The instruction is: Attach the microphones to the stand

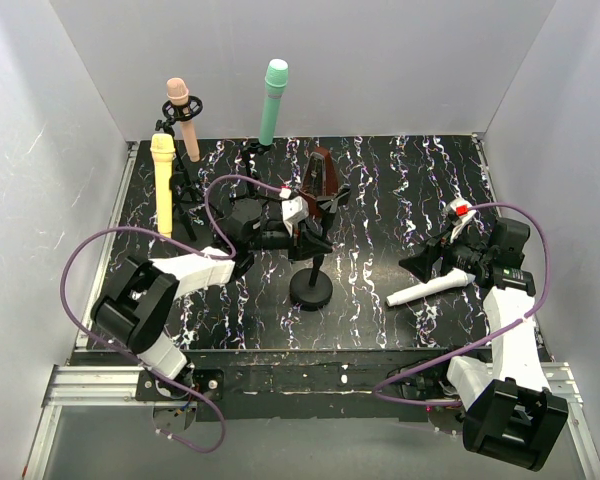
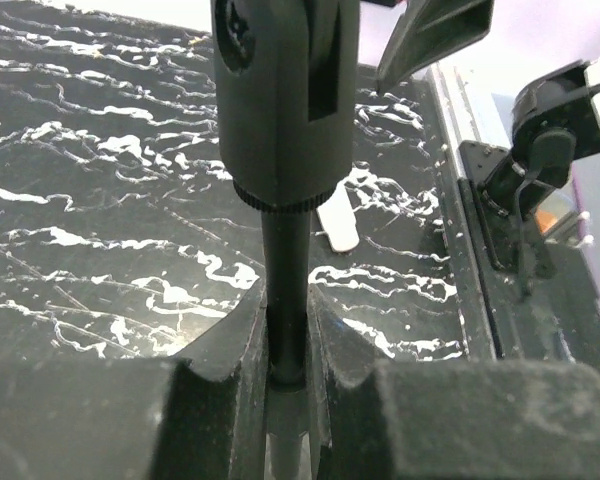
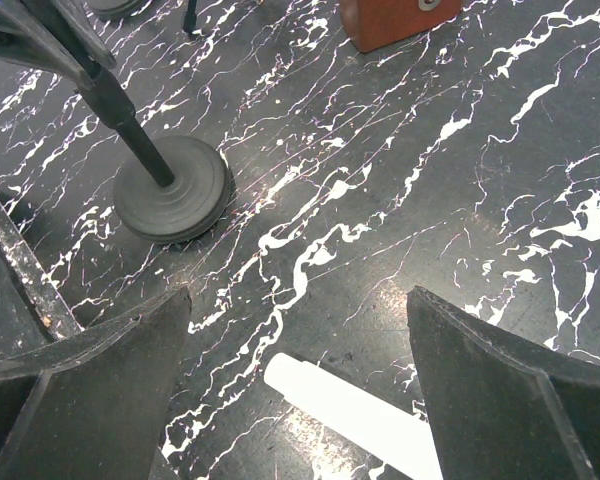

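White mic (image 3: 352,416) flat on marbled table (image 1: 400,190) — beneath right gripper (image 3: 300,310), fingers spread, not touching. Left gripper (image 2: 280,350) clenched on stand (image 2: 285,120) pole. Pink mic (image 1: 181,112), yellow mic (image 1: 163,185), teal mic (image 1: 274,100) — upright at rear.

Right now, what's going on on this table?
The left pincer is shut on the pole of the empty stand in the middle. The right pincer hangs open over the white mic, which lies flat on the table, not yet picked up. The pink mic, yellow mic and teal mic are already mounted upright at the back.
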Robot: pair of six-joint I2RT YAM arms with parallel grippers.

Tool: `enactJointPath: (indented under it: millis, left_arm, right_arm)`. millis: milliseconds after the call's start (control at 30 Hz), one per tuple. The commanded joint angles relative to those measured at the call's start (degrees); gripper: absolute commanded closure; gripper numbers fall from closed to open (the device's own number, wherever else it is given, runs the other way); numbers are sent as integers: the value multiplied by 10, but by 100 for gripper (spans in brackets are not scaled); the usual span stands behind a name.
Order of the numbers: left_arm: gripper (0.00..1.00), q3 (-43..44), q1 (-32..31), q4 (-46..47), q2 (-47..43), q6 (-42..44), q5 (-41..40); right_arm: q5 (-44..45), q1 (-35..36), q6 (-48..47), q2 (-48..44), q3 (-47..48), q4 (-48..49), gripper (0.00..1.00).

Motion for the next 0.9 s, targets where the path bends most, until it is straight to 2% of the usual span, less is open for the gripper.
enactJointPath:
  millis: [0, 67, 267, 367, 467, 667, 733, 833, 867]
  left_arm:
    - [100, 32, 12, 46, 24, 4, 47]
    - [100, 25, 12, 41, 27, 15, 34]
    - [70, -35, 13, 43, -10, 37, -22]
    - [62, -58, 13, 29, -38, 46, -44]
    - [58, -72, 12, 6, -65, 69, -58]
    - [25, -117, 13, -15, -138, 73, -127]
    - [13, -130, 12, -52, -170, 82, -159]
    - [2, -145, 13, -115, -232, 94, -193]
    - [2, -147, 12, -141, -254, 91, -206]
  right_arm:
    - [-6, -2, -13, -4, -5, 1, 5]
    - [-6, -3, -15, -2, -6, 1, 5]
    - [-7, -2, -18, 2, -7, 1, 5]
    - [-8, -3, -18, 4, -6, 0, 5]
    - [-7, -3, -20, 6, -6, -1, 5]
    - [-6, -8, -21, 2, -8, -2, 5]
    - [-6, -10, -21, 0, -8, -2, 5]
    - [-6, -15, -21, 0, -8, -4, 5]
    - [-6, -16, -21, -2, -8, -5, 5]
